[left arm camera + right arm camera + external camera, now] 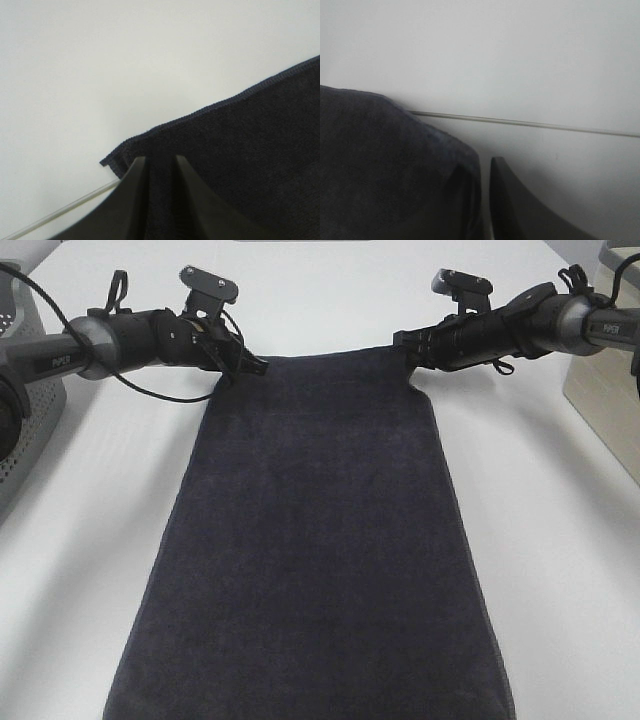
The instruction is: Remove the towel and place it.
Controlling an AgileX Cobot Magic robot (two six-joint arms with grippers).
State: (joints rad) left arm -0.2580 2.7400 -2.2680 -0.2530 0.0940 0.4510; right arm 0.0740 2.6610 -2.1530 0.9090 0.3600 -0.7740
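Left pincer (258,366) sits at the far left corner of the towel (320,540), jaws a little apart with the towel's hem between them; the left wrist view shows a strip of dark cloth in the narrow gap, so cloth is between the fingers (131,190), but whether it is pinched or loose I cannot tell. Right pincer (405,352) is at the far right corner of the towel, jaws also slightly apart; in the right wrist view the cloth bulges over one finger (465,195) and a thin slit shows beside the other, grip cannot be told.

Towel lies flat and spread lengthwise down the middle of the white bench (90,570), dark charcoal, far hem between the two pincers, near end running off the near edge of the exterior view. Far right corner looks slightly lifted or bunched at the pincer.

Around: grey perforated basket (30,410) at the left edge of the bench, well apart from the towel, partly behind the left arm. A beige box-like thing (600,390) at the right edge, behind the right arm, cut off by the frame. A thin seam line (520,123) crosses the bench surface near the right pincer. Nothing lies on the towel.
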